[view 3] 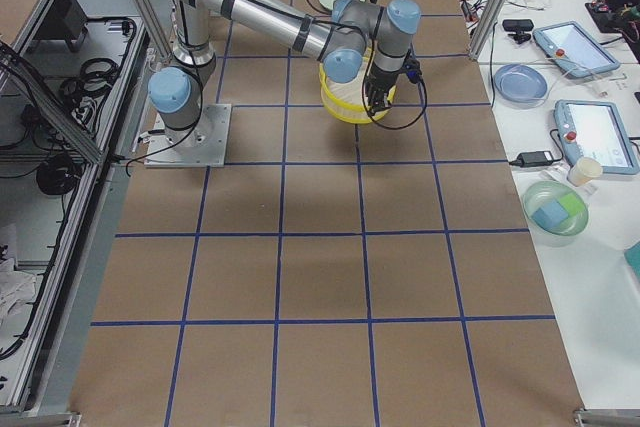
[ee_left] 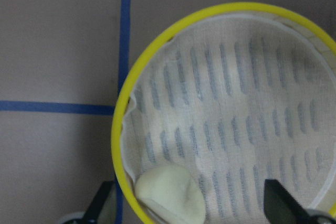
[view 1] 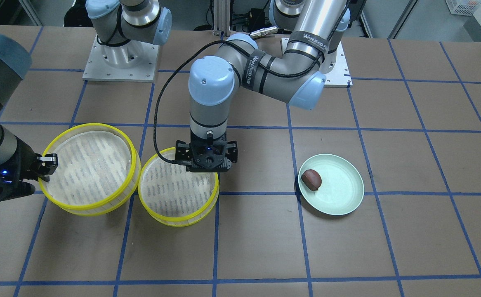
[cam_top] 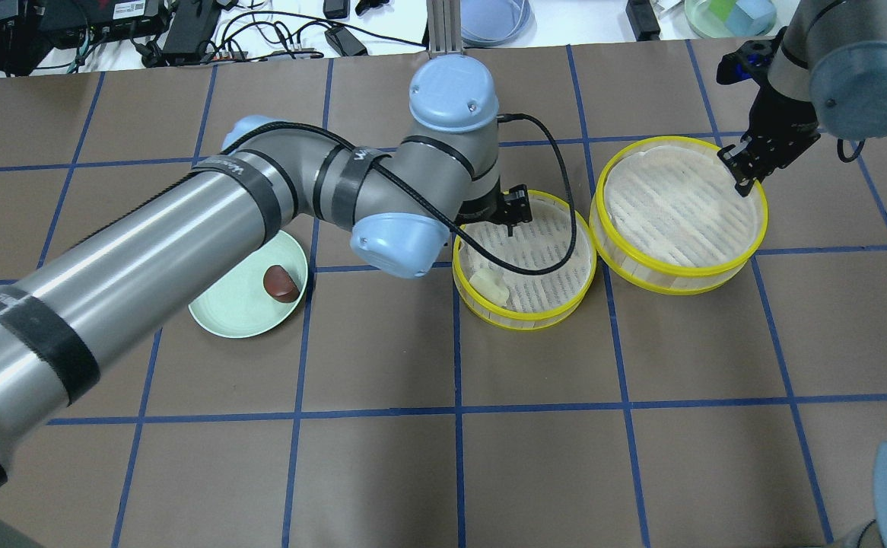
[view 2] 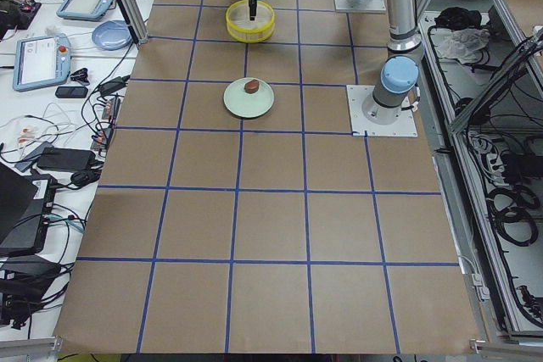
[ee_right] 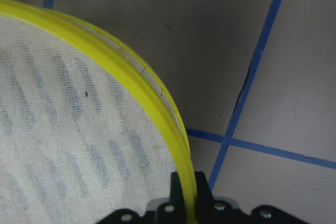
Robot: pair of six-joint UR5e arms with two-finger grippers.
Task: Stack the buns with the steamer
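Note:
The pale cream bun (cam_top: 488, 288) lies inside the smaller yellow-rimmed steamer tray (cam_top: 557, 316), near its rim. My left gripper (cam_top: 516, 209) hovers over this tray. In the left wrist view its fingers (ee_left: 102, 205) stand wide open on either side of the bun (ee_left: 170, 195). The dark reddish-brown bun (view 1: 311, 180) sits on the mint-green plate (view 1: 343, 198). My right gripper (cam_top: 740, 171) is shut on the rim of the larger steamer tray (cam_top: 679, 285). In the right wrist view its fingers straddle the yellow rim (ee_right: 105, 51).
The larger steamer tray is held in the air, beside and above the smaller one on the table. The brown table top carries a blue tape grid. The arm bases (view 1: 121, 57) stand at the robot's edge of the table. Cables and bowls (cam_top: 493, 19) lie on the bench beyond the table.

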